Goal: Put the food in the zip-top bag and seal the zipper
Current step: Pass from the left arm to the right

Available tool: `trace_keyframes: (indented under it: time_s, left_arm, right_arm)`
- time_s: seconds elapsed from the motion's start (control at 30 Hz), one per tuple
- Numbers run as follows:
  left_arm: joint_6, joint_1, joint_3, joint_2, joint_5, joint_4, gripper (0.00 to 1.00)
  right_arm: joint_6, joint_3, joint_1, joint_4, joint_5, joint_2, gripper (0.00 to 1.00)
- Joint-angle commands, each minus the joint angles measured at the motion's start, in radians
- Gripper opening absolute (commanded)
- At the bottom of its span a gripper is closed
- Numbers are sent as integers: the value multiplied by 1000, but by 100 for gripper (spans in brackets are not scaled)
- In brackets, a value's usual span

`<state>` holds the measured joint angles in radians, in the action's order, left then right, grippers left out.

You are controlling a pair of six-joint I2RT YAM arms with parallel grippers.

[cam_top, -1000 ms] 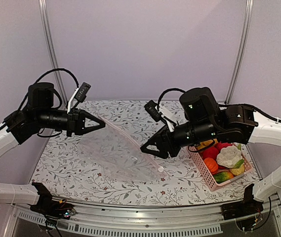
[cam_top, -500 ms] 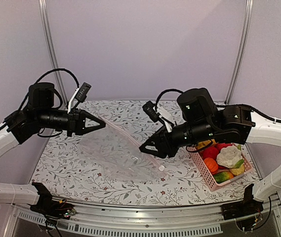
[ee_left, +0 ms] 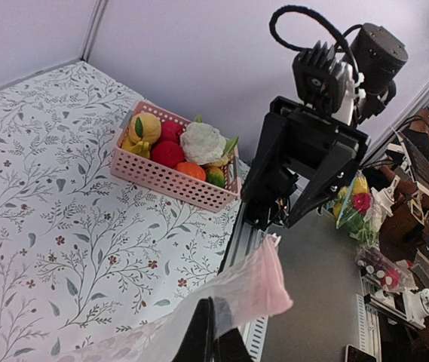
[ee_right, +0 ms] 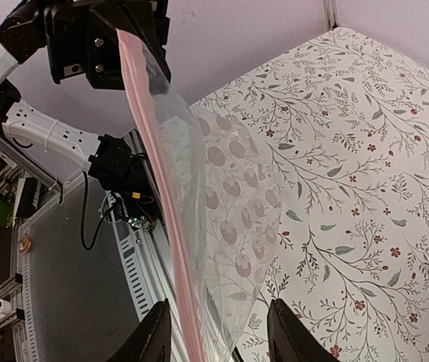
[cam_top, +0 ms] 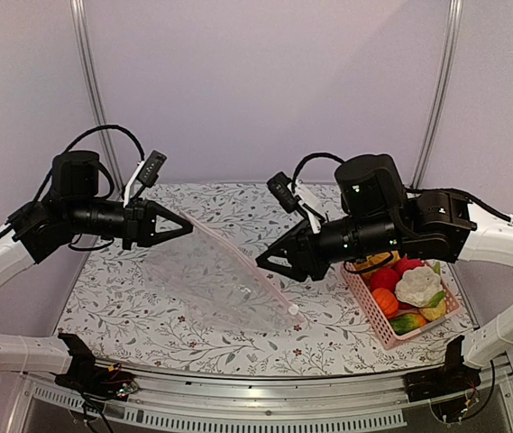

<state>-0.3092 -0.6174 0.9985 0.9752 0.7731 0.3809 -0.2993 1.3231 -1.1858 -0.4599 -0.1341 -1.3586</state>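
Observation:
The zip-top bag (cam_top: 224,280) hangs clear and floppy, slanting from the upper left over the table. My left gripper (cam_top: 187,229) is shut on its top corner (ee_left: 263,283), fingers (ee_left: 203,335) pressed together on the plastic. The pink zipper (ee_right: 148,143) runs along the bag's mouth, and its white slider (cam_top: 293,308) hangs high above the table. My right gripper (ee_right: 218,335) is open, one finger on each side of the zipper edge, not clamping it. The food (cam_top: 414,287) sits in a pink basket: white cauliflower (ee_left: 202,142), red fruits, orange and yellow pieces.
The pink slotted basket (cam_top: 371,311) stands at the right of the floral table (cam_top: 148,316), close under my right arm. A metal rail (cam_top: 265,392) runs along the near edge. Two upright frame posts (cam_top: 89,81) stand at the back corners.
My right gripper has lifted slightly along the bag's mouth edge. The left gripper and the basket have not moved.

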Motion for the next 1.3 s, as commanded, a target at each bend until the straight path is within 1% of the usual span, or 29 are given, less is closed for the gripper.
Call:
trace_keyframes:
  time_s: [0.0,1.27]
  left_arm:
    - [9,-13,2,-7,-10,0,0]
    - [9,-13,5,-10,-15,3,0]
  right_arm:
    - [-2,18,-5,17,16,13,43]
    - [-3,14,-5,-5,-11,-49,33]
